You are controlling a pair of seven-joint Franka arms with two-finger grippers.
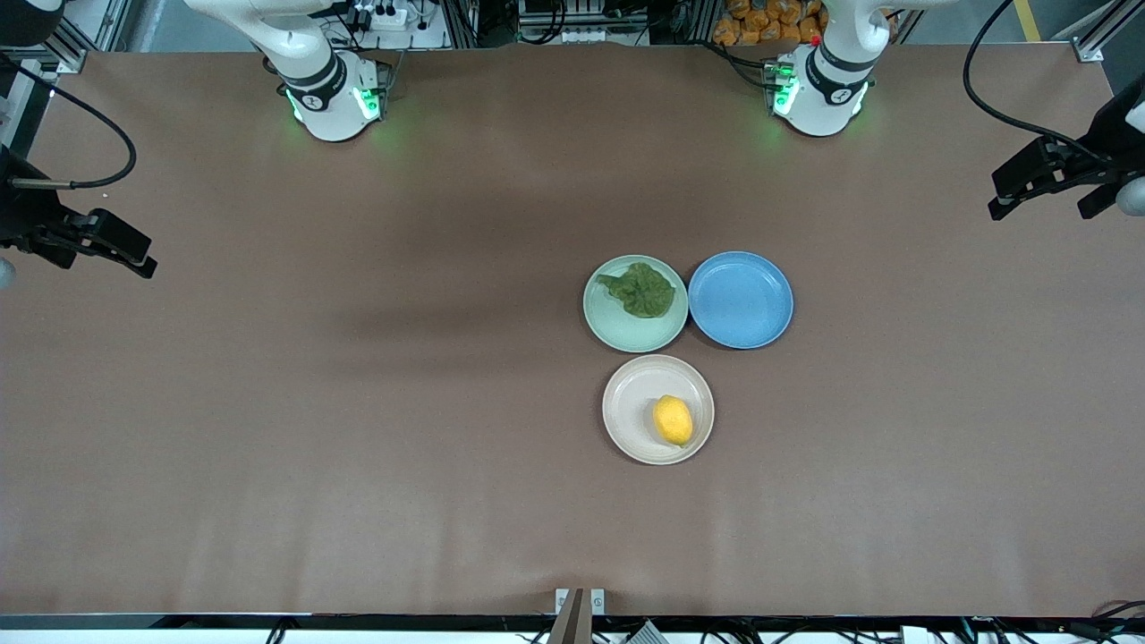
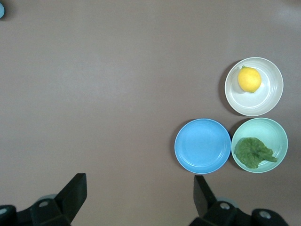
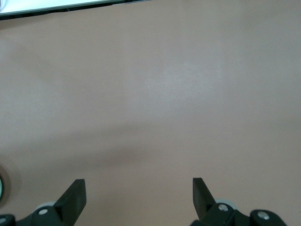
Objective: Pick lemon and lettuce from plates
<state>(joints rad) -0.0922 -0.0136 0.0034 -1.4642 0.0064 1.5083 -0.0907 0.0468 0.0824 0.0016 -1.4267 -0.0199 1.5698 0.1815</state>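
Nearest the camera, the lemon (image 1: 673, 419) is resting at four o'clock on the beige plate (image 1: 626, 402). Lettuce (image 1: 641, 289) is lying at twelve o'clock on the mint plate (image 1: 617, 326). Both the left gripper (image 1: 1047, 183) and right gripper (image 1: 103, 241) are being held open, empty; the lemon could be rolled by an off-centre pinch.

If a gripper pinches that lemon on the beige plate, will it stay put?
Maybe not. The lemon is a smooth, rounded oval, so it could roll or slip. It lies loose on the shallow beige plate, whose low rim probably would not stop it.

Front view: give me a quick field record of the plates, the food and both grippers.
lemon: on beige plate, nearest the front camera
lettuce: on mint plate
blue plate: bare, beside mint plate, toward left arm's end
left gripper: open, holds nothing, over left arm's end of table
right gripper: open, holds nothing, over bare table at right arm's end
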